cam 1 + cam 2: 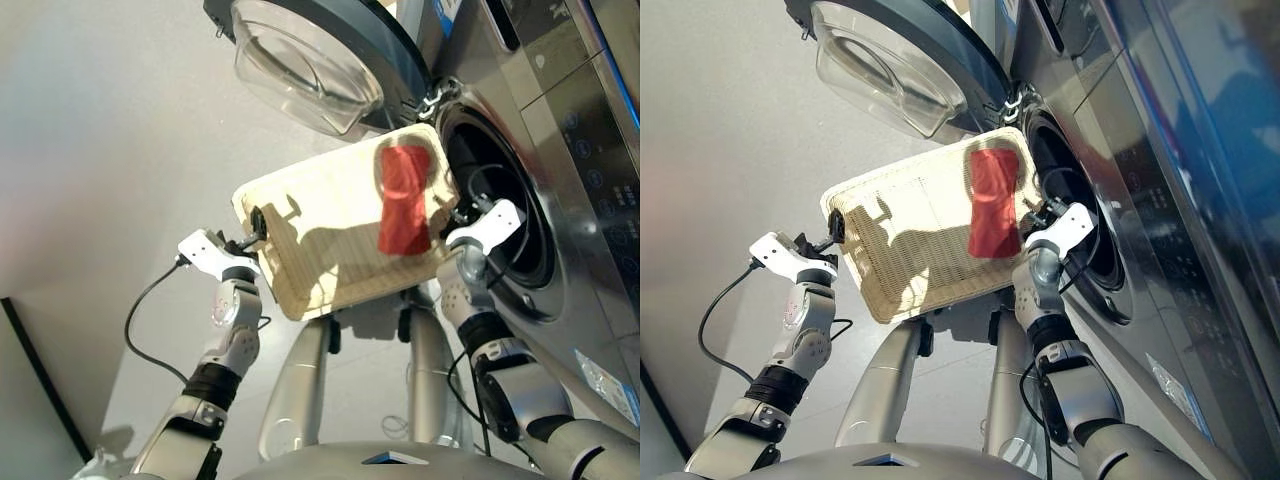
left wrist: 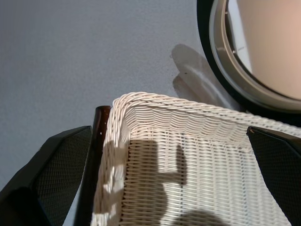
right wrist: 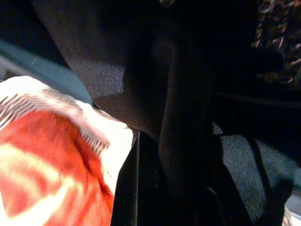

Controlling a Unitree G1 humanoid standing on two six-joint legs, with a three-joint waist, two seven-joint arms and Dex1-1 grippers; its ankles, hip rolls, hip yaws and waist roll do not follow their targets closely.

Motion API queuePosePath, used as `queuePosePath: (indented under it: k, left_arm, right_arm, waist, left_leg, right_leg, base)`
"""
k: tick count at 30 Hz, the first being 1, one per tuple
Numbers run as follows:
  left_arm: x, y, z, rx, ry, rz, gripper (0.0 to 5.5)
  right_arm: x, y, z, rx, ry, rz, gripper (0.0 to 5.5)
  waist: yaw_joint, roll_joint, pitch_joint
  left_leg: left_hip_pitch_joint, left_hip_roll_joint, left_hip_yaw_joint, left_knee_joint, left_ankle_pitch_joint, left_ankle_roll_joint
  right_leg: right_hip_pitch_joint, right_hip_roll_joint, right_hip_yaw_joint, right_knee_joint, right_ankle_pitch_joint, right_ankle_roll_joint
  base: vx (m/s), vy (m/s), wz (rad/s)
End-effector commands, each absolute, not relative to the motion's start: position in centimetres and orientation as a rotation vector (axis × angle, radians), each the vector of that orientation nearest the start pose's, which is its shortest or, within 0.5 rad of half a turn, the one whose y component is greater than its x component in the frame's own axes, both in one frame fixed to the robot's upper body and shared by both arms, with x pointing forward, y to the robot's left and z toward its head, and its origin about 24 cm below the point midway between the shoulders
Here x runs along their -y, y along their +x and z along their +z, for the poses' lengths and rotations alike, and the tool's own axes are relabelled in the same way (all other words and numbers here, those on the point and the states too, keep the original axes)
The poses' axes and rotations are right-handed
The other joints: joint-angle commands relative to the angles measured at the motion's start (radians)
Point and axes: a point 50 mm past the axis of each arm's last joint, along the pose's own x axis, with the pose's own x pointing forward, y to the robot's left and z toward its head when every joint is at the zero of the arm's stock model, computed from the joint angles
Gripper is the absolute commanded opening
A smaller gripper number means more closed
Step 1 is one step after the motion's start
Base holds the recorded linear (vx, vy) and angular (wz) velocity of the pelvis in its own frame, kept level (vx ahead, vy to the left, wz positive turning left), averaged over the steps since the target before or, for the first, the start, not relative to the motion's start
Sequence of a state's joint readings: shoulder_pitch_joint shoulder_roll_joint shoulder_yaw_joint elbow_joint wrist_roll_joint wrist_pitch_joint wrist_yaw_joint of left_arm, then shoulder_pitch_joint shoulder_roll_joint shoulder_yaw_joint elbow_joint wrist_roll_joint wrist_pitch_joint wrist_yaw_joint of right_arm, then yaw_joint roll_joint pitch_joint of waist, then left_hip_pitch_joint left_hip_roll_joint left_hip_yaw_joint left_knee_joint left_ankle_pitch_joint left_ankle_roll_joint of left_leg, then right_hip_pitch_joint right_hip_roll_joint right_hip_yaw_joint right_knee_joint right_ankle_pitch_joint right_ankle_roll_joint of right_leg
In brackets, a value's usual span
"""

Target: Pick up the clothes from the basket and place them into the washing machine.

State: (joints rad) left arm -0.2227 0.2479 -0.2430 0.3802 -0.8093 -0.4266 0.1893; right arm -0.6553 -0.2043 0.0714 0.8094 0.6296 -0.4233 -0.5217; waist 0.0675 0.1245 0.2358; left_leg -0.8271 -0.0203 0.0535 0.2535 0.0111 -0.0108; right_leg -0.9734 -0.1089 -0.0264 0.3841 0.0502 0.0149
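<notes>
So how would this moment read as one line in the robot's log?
left gripper: at basket end | right gripper: holding black cloth | basket: raised at washing machine | coral red cloth: in basket

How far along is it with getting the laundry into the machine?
Nearly finished, it seems. Only the coral red cloth lies in the basket; no other clothes show there. The left gripper holds the basket tilted at the washing machine's open drum; the right gripper holds a black cloth. Left: getting the black cloth inside, then the red one.
</notes>
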Motion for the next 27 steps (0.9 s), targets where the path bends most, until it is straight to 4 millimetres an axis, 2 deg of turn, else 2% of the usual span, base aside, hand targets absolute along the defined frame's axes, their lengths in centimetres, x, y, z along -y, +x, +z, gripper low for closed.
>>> queuePosePath:
  k: [1,2,4,5,6,7,9,10,11,13,14,15,20,21,22,24,27]
  left_arm:
    - [-19.1,28.7,5.1,0.191,-0.418,0.138,5.50]
    - [-19.2,28.8,5.2,0.193,-0.369,0.128,5.50]
    - [-19.2,28.9,5.3,0.200,-0.325,0.114,5.50]
    - [-19.1,29.0,5.4,0.202,-0.325,0.113,5.50]
    - [-19.3,29.0,5.2,0.195,-0.304,0.113,5.50]
    - [-19.2,29.1,5.3,0.198,-0.307,0.112,5.50]
    - [-19.8,28.8,5.0,0.190,-0.291,0.119,5.50]
    - [-19.7,28.8,5.1,0.192,-0.294,0.119,5.50]
    - [-20.2,28.6,4.7,0.178,-0.292,0.136,5.50]
    - [-20.3,28.5,4.5,0.169,-0.296,0.143,5.50]
    - [-20.6,28.3,4.2,0.156,-0.299,0.158,5.50]
    - [-20.5,28.3,4.0,0.151,-0.308,0.162,5.50]
    - [-20.6,28.3,3.8,0.140,-0.318,0.173,5.50]
    - [-20.7,28.3,3.5,0.128,-0.322,0.183,5.50]
    - [-20.9,28.4,3.4,0.117,-0.319,0.185,5.50]
    - [-20.9,28.5,3.1,0.096,-0.319,0.181,5.50]
    - [-20.7,28.5,2.7,0.078,-0.329,0.184,5.50]
  right_arm:
    - [21.6,36.9,15.7,0.436,0.283,-0.602,0.00]
    - [23.1,37.1,18.7,0.522,0.197,-0.688,0.00]
    - [24.1,37.3,21.0,0.571,0.125,-0.754,0.00]
    - [24.1,37.4,21.1,0.573,0.124,-0.756,0.00]
    - [25.9,37.5,23.4,0.597,0.032,-0.818,0.00]
    - [26.0,37.5,23.6,0.601,0.031,-0.818,0.00]
    - [28.6,37.3,26.8,0.609,-0.123,-0.899,0.00]
    - [28.6,37.4,27.0,0.613,-0.124,-0.897,0.00]
    - [30.2,36.9,28.4,0.617,-0.130,-0.966,0.00]
    - [30.8,36.7,29.1,0.622,-0.134,-0.975,0.00]
    - [32.3,35.9,30.0,0.622,-0.170,-1.041,0.00]
    - [32.7,35.6,30.6,0.641,-0.155,-1.062,0.00]
    - [34.1,35.1,30.7,0.592,-0.240,-1.121,0.00]
    - [34.2,35.8,29.3,0.489,-0.315,-1.067,0.99]
    - [34.3,36.3,28.7,0.430,-0.348,-1.013,5.50]
    - [34.2,36.7,28.1,0.371,-0.355,-0.969,5.50]
    - [32.7,37.7,26.3,0.353,-0.293,-0.869,5.50]
  waist:
    - [0.000,0.038,-0.013]
    - [0.006,0.045,-0.007]
    - [0.012,0.050,-0.002]
    - [0.013,0.051,-0.001]
    - [0.017,0.050,0.002]
    - [0.017,0.053,0.002]
    - [0.025,0.054,0.007]
    - [0.024,0.056,0.007]
    - [0.027,0.056,0.009]
    - [0.028,0.056,0.007]
    - [0.030,0.055,0.006]
    - [0.028,0.056,0.004]
    - [0.024,0.053,-0.005]
    - [0.022,0.042,-0.010]
    - [0.019,0.036,-0.014]
    - [0.014,0.027,-0.024]
    - [0.009,0.019,-0.035]
  left_leg:
    - [-0.067,-0.035,-0.015,0.032,-0.061,0.067]
    - [-0.087,-0.035,-0.016,0.034,-0.059,0.067]
    - [-0.109,-0.034,-0.018,0.043,-0.059,0.067]
    - [-0.112,-0.034,-0.018,0.045,-0.060,0.067]
    - [-0.133,-0.032,-0.023,0.054,-0.062,0.068]
    - [-0.138,-0.032,-0.023,0.057,-0.063,0.068]
    - [-0.170,-0.028,-0.023,0.081,-0.068,0.068]
    - [-0.174,-0.028,-0.022,0.084,-0.069,0.068]
    - [-0.191,-0.027,-0.021,0.096,-0.073,0.070]
    - [-0.203,-0.026,-0.021,0.107,-0.077,0.070]
    - [-0.213,-0.027,-0.023,0.117,-0.080,0.069]
    - [-0.219,-0.027,-0.023,0.121,-0.082,0.069]
    - [-0.219,-0.028,-0.022,0.122,-0.085,0.066]
    - [-0.213,-0.028,-0.020,0.117,-0.086,0.064]
    - [-0.213,-0.028,-0.019,0.117,-0.087,0.063]
    - [-0.212,-0.028,-0.020,0.119,-0.089,0.061]
    - [-0.204,-0.029,-0.023,0.116,-0.091,0.060]
  right_leg:
    - [-0.012,0.006,-0.018,-0.042,0.014,0.035]
    - [-0.035,0.004,-0.019,-0.034,0.012,0.036]
    - [-0.055,0.001,-0.019,-0.024,0.009,0.036]
    - [-0.058,0.001,-0.019,-0.022,0.008,0.036]
    - [-0.084,0.001,-0.019,-0.002,0.004,0.037]
    - [-0.089,0.001,-0.019,0.001,0.003,0.038]
    - [-0.127,-0.001,-0.015,0.041,-0.004,0.038]
    - [-0.132,-0.001,-0.015,0.044,-0.006,0.038]
    - [-0.150,0.000,-0.013,0.062,-0.007,0.039]
    - [-0.164,0.000,-0.012,0.072,-0.009,0.039]
    - [-0.171,-0.002,-0.016,0.081,-0.012,0.039]
    - [-0.176,-0.002,-0.016,0.085,-0.014,0.039]
    - [-0.181,0.001,-0.016,0.095,-0.021,0.038]
    - [-0.176,0.002,-0.018,0.090,-0.018,0.036]
    - [-0.173,0.003,-0.019,0.086,-0.018,0.035]
    - [-0.168,0.004,-0.023,0.079,-0.019,0.031]
    - [-0.157,0.005,-0.026,0.071,-0.018,0.030]
  base:
    - [0.000,0.000,0.000]
    - [0.000,0.000,0.000]
    - [0.000,0.000,0.000]
    - [0.000,0.000,0.000]
    - [0.000,0.000,0.000]
    - [0.000,0.000,0.000]
    - [0.000,0.000,0.000]
    - [0.000,0.000,0.000]
    - [0.000,0.000,0.000]
    - [0.000,0.000,0.000]
    - [0.000,0.000,0.000]
    - [0.051,-0.029,0.086]
    - [0.000,0.000,0.000]
    - [0.000,0.000,0.000]
    - [0.000,0.000,0.000]
    - [0.000,0.000,0.000]
    - [0.000,0.000,0.000]
